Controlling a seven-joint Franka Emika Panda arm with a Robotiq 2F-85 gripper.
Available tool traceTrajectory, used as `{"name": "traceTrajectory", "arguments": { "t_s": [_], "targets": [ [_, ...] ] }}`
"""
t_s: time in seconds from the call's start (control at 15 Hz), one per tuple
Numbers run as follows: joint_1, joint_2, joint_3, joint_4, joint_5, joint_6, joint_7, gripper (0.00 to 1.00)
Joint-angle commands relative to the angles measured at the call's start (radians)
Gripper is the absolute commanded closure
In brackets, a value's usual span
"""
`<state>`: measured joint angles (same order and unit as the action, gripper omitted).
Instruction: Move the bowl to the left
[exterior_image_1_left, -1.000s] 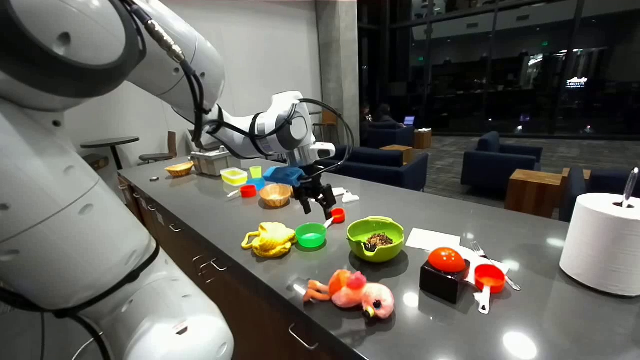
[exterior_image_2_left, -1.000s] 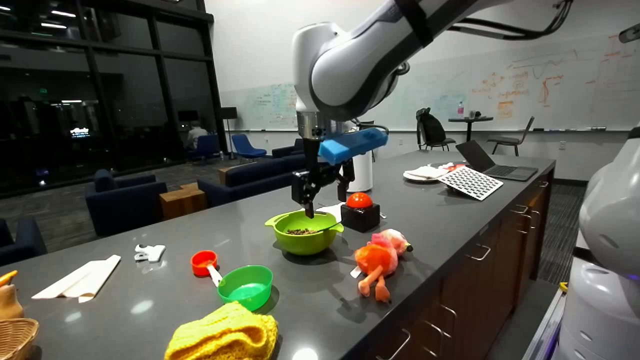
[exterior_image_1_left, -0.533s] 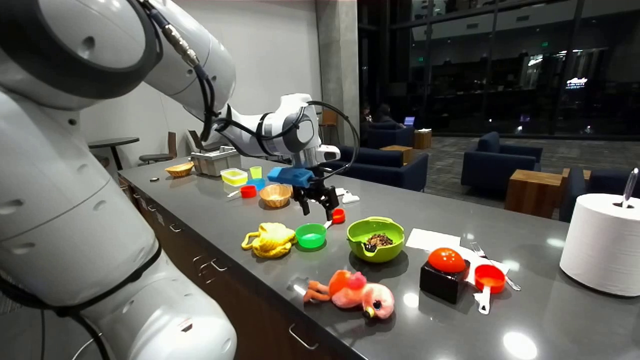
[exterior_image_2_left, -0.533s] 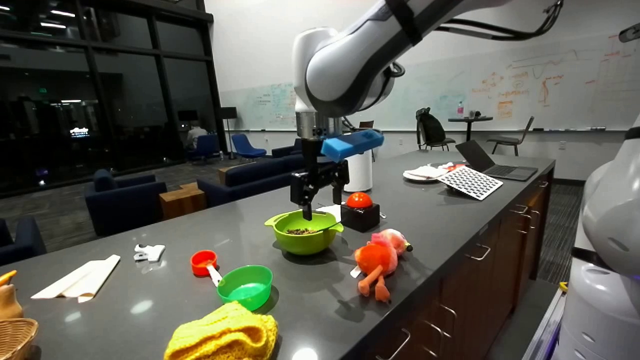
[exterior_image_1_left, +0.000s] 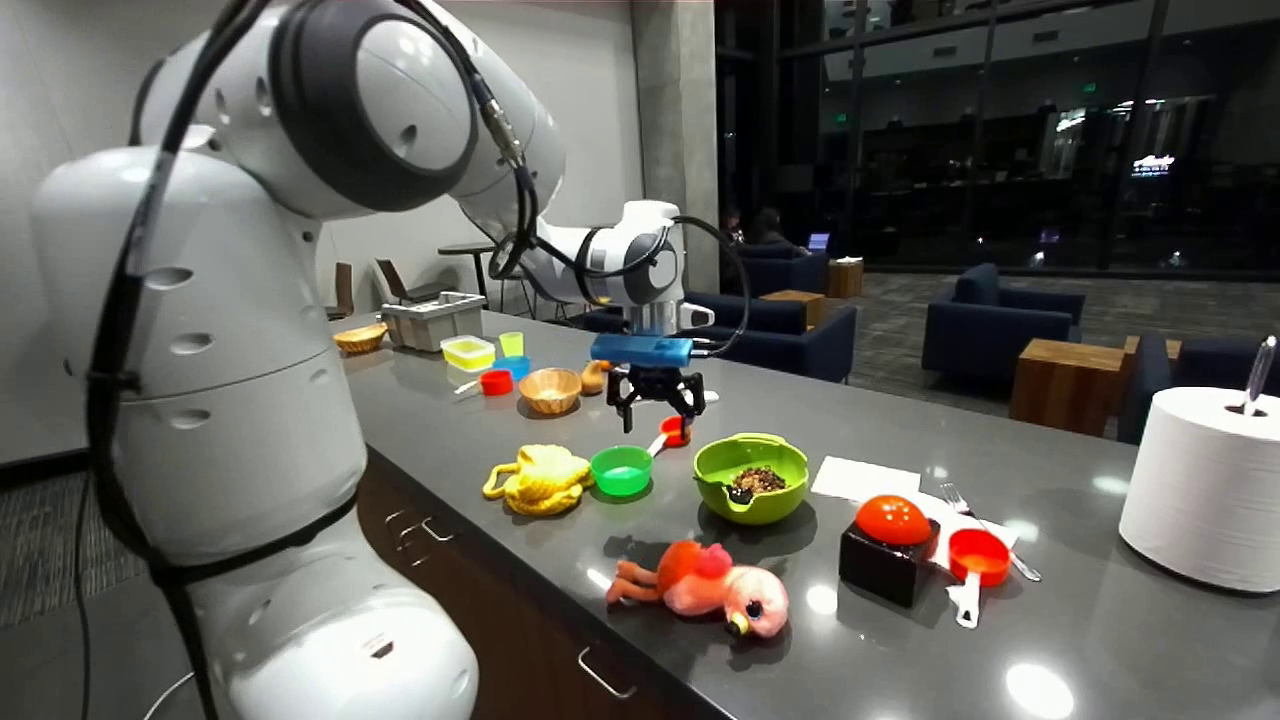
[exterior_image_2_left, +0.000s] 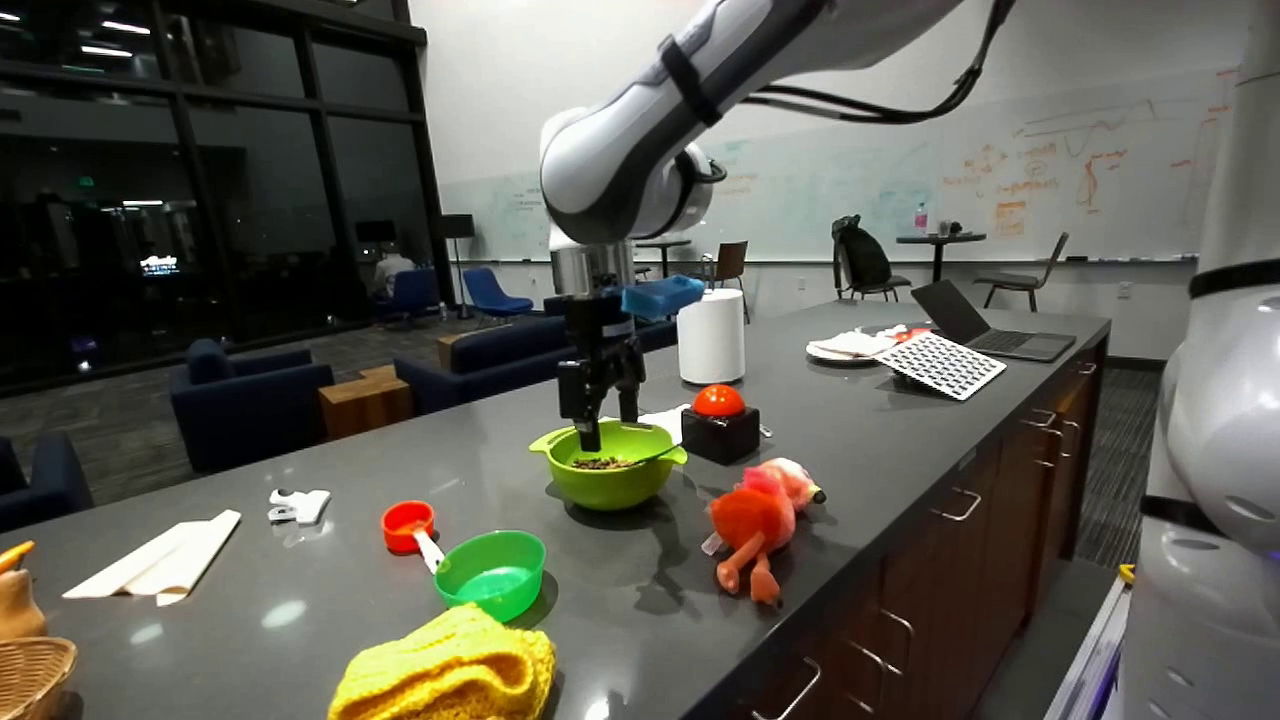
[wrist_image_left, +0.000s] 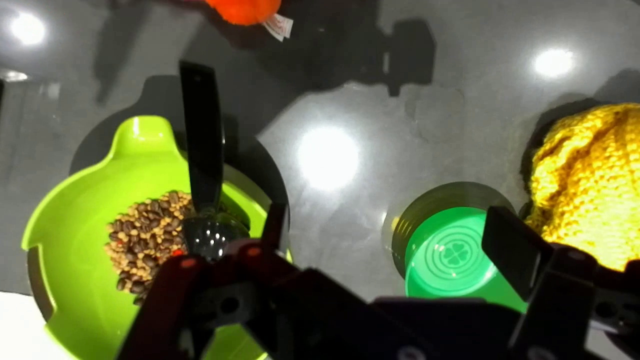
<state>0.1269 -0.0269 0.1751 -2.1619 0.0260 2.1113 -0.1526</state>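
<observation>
The lime-green bowl (exterior_image_1_left: 775, 505) stands upright on the grey counter, holding beans and a black spoon (wrist_image_left: 200, 135). It also shows in an exterior view (exterior_image_2_left: 605, 490) and at the left of the wrist view (wrist_image_left: 65, 260). My gripper (exterior_image_1_left: 658, 425) is open and empty above the counter, fingers pointing down. In an exterior view the gripper (exterior_image_2_left: 608, 428) overlaps the bowl's far rim. In the wrist view the gripper (wrist_image_left: 387, 235) has one finger over the bowl's right edge and the other over a small green cup. I see no contact with the bowl.
The small green cup (exterior_image_1_left: 621, 472) and a yellow knitted cloth (exterior_image_1_left: 545, 482) lie beside the bowl. A red scoop (exterior_image_1_left: 676, 431) is behind them. A flamingo toy (exterior_image_1_left: 720, 590), a black box with a red button (exterior_image_1_left: 890, 555) and a paper towel roll (exterior_image_1_left: 1210, 490) stand around.
My gripper has turned about its vertical axis. It has shifted rightward in one exterior picture and leftward and slightly down in the opposite one. It stays open. The bowl has not moved.
</observation>
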Motion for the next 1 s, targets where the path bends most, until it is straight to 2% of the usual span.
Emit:
{"name": "traceTrajectory", "arguments": {
  "t_s": [0.0,0.27,0.47,0.93],
  "targets": [
    [0.009,0.149,-0.009,0.169,-0.055,-0.053,-0.049,0.00],
    [0.009,0.268,-0.014,0.284,-0.119,-0.041,-0.052,0.00],
    [-0.004,0.317,-0.020,0.328,-0.106,-0.031,-0.073,0.00],
    [-0.039,0.365,-0.024,0.321,-0.031,0.023,-0.105,0.00]
  ]
}}
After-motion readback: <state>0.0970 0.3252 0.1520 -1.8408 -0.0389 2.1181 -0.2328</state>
